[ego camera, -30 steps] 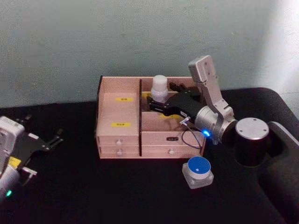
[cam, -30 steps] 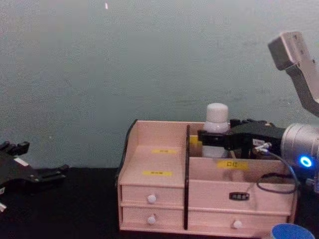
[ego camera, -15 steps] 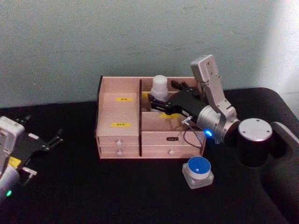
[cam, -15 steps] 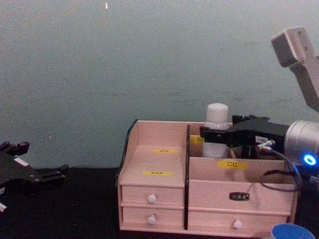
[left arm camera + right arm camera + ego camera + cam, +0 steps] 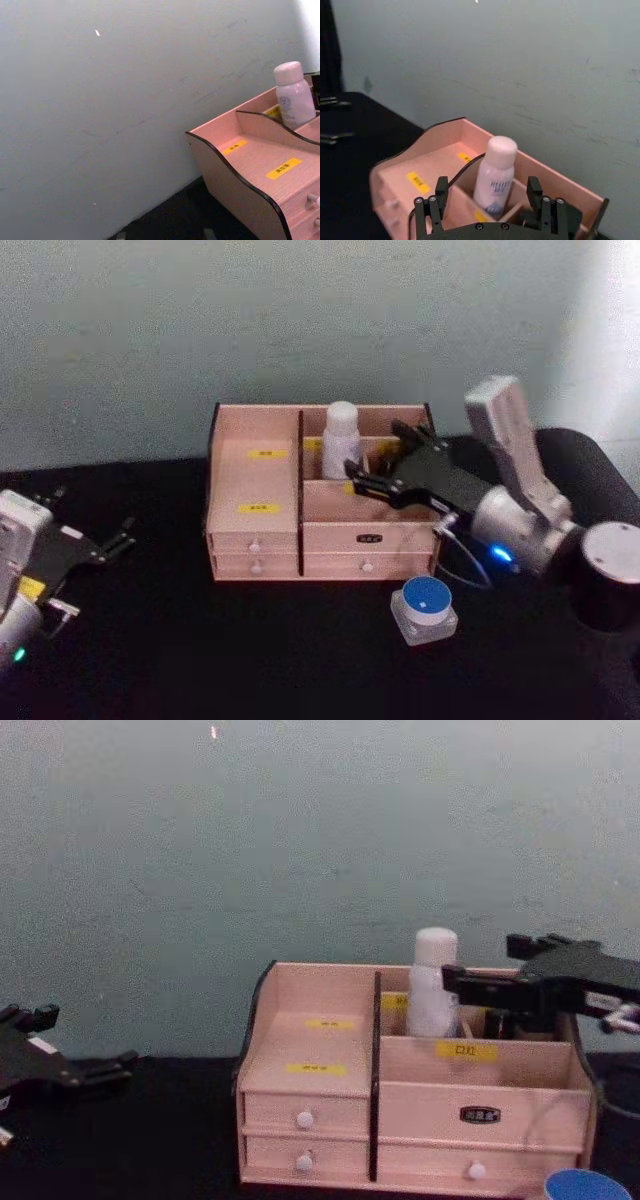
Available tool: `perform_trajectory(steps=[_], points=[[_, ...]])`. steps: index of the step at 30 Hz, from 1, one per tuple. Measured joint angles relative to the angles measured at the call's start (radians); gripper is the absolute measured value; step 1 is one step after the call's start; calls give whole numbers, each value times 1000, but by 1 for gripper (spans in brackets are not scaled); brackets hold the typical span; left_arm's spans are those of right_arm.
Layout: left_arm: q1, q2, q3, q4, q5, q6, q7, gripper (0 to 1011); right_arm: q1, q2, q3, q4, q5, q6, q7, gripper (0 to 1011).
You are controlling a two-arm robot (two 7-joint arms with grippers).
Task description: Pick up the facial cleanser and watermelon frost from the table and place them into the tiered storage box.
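Black desk (image 5: 250,660) — facial cleanser (image 5: 341,440) upright in tiered storage box (image 5: 255,530); right tool (image 5: 374,454) apart beside it, left tool (image 5: 88,515) seemingly apart.

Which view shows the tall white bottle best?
Right wrist view: the tall white plastic bottle stands upright in the pinkish wooden organiser, label facing, beyond the open right gripper. Head view: smaller, from above. Chest view: base hidden. Left wrist view: near the edge. Left gripper sits far left.

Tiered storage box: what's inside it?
Inside the tiered storage box, the facial cleanser stands upright in the back middle compartment, its base hidden behind the wall. Drawers shut, contents unseen. Right tool open, apart from it; left tool parked at left.
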Motion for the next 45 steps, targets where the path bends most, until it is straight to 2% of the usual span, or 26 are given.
perform_trajectory(steps=[4,6,7,8,11,20,27,34,45], points=[[0,0,0,0,0,0,0,1001,-73,63,19,-91,41,0,36,1000],[0,0,0,0,0,0,0,1001,-85,73,22,-105,48,0,41,1000],[0,0,0,0,0,0,0,1001,-118,103,31,-143,69,3,54,1000],[0,0,0,0,0,0,0,1001,-118,103,31,-143,69,3,54,1000],[0,0,0,0,0,0,0,1001,-175,151,47,-200,101,10,72,1000],[0,0,0,0,0,0,0,1001,-256,226,59,-263,167,56,89,1000],[0,0,0,0,0,0,0,1001,-289,263,55,-276,194,79,94,1000],[0,0,0,0,0,0,0,1001,-311,298,32,-277,205,101,89,1000],[0,0,0,0,0,0,0,1001,-302,304,-2,-243,193,123,60,1000]])
